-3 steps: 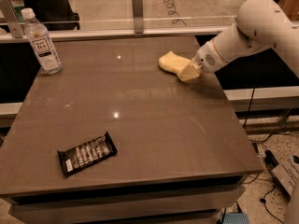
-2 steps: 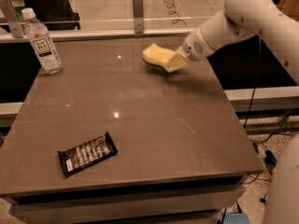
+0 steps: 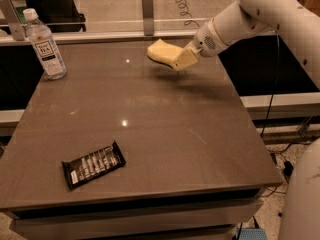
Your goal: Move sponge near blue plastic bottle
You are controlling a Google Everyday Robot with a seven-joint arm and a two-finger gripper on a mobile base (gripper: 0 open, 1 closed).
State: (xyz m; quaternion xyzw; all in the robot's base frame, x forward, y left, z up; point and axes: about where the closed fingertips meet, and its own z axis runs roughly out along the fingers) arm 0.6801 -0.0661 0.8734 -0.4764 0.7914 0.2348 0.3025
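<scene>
the carry step is in hand. the gripper [image 3: 184, 59] hangs above the far right part of the table [image 3: 165, 134], at the end of the white arm [image 3: 260, 14] that reaches in from the right, and it is clamped on the sponge [image 3: 161, 51]. the pale yellow block juts out to the left of the fingers, and a soft shadow on the tabletop beneath it says it is lifted clear of the surface, not resting on it. just how the fingers pinch the foam is hard to read, since they are nearly the same colour as the sponge, but the hold looks to be on its right end.

the blue plastic bottle [image 3: 46, 46] stands upright at the far left corner of the table, well apart from the sponge, with bare tabletop between them. a black snack-bar wrapper [image 3: 93, 165] lies near the front left, out of the direct line.

the next move calls for a sweep leftward along the back of the table, keeping the sponge off the surface, then a descent beside the bottle. the stop must come short of the bottle, which is tall, narrow and probably easy to tip if bumped. only once the sponge sits on the table near it should the grip let go.
</scene>
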